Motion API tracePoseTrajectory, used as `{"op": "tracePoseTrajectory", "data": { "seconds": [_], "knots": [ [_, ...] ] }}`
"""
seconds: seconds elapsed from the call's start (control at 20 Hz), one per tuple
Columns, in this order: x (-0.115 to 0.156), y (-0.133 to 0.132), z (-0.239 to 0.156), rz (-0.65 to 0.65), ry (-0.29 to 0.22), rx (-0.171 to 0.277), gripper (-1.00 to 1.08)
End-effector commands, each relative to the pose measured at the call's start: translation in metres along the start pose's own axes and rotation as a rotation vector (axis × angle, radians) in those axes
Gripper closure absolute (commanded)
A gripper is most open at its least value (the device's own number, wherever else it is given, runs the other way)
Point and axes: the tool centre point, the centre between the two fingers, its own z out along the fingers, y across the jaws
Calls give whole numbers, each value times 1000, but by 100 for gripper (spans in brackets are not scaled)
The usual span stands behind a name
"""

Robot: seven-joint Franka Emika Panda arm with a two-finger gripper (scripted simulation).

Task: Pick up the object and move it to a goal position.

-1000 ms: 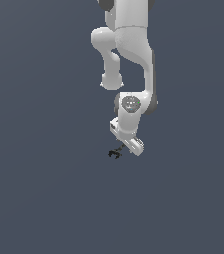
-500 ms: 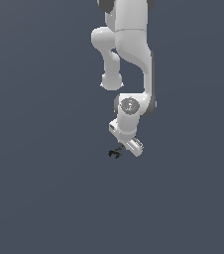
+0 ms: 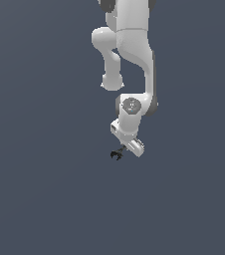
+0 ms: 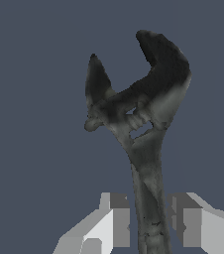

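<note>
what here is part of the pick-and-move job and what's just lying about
Part of the job:
- the dark wrench, its handle between the fingers
- the gripper, jaws on either side of the handle

Just lying about:
- nothing else shows on the plain grey floor

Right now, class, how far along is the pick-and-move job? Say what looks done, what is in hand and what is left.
Done: the gripper has reached the black wrench-like object, its handle between the fingers.
In hand: closing the grip; small gaps show beside the handle, so a firm hold is unconfirmed.
Left: lifting and carrying it to the goal, which no picture shows.
</note>
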Motion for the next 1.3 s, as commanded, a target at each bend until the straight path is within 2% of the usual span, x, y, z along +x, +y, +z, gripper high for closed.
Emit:
{"op": "tracePoseTrajectory", "data": {
  "seconds": [0.0, 0.25, 0.8, 1.0, 1.25],
  "knots": [
    [-7, -5, -2, -2, 0, 1, 108],
    [-33, -23, -11, -2, 0, 1, 108],
    [-116, -83, -37, -5, 0, 1, 108],
    [-133, -97, -43, -6, -1, 1, 108],
    [-140, -103, -46, -6, -1, 1, 108]
  ]
}}
